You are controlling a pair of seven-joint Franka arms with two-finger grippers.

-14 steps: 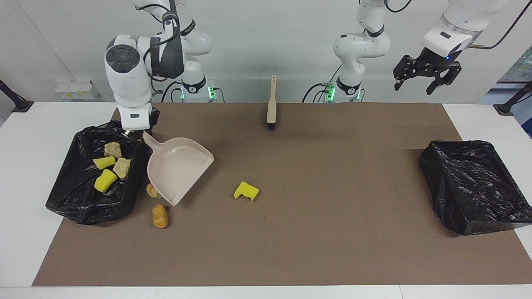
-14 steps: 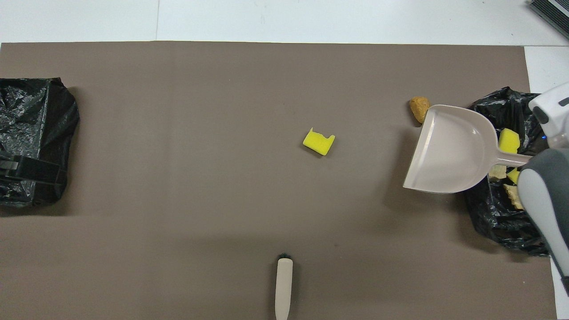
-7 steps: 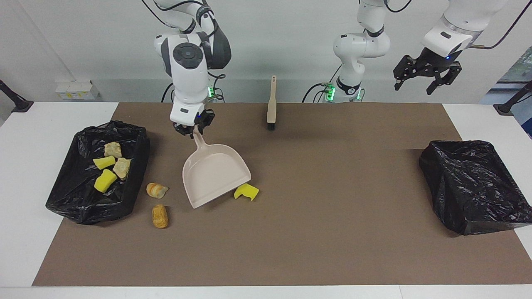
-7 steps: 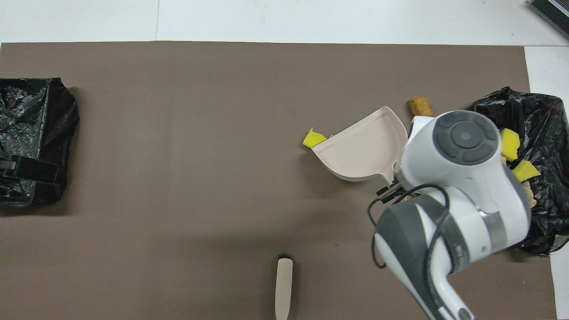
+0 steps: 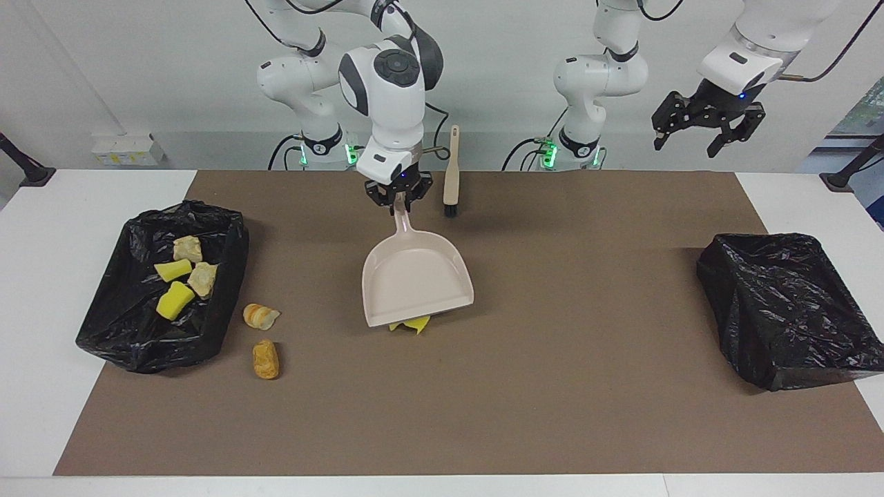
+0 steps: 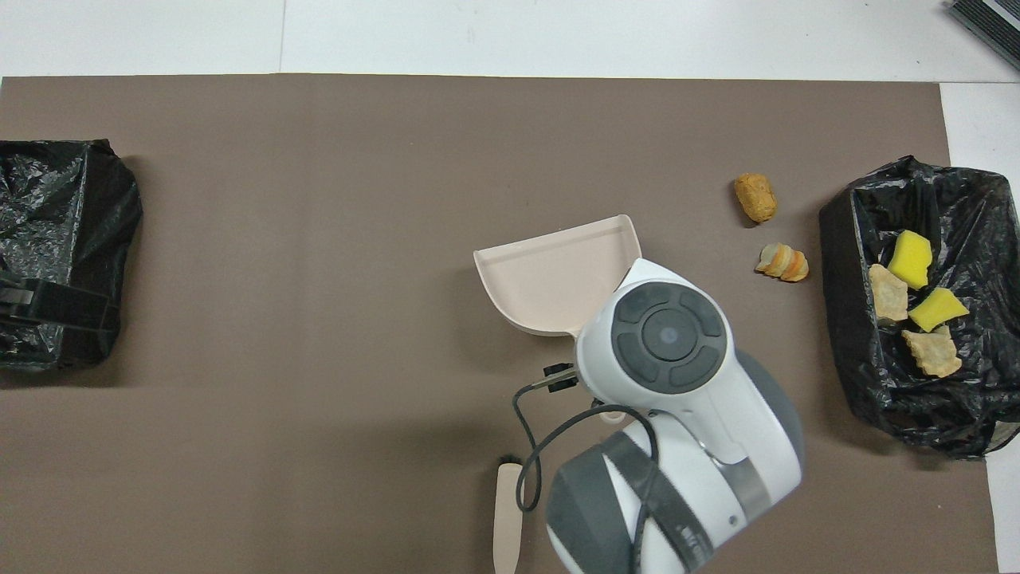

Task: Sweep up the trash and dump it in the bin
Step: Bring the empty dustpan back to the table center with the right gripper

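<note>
The dustpan (image 5: pixel 416 284) handle is pinched by the right gripper (image 5: pixel 398 195) over a yellow sponge chunk (image 5: pixel 412 325), while the left gripper (image 5: pixel 706 128) is parked up high, fingers spread.

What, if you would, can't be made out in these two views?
- Yellow sponge chunk: facing view, mostly under the beige plastic dustpan; overhead view, fully covered.
- Right hand: overhead view, hidden by its own arm.
- Beige brush: overhead view, handle cut off by the bottom edge.
</note>
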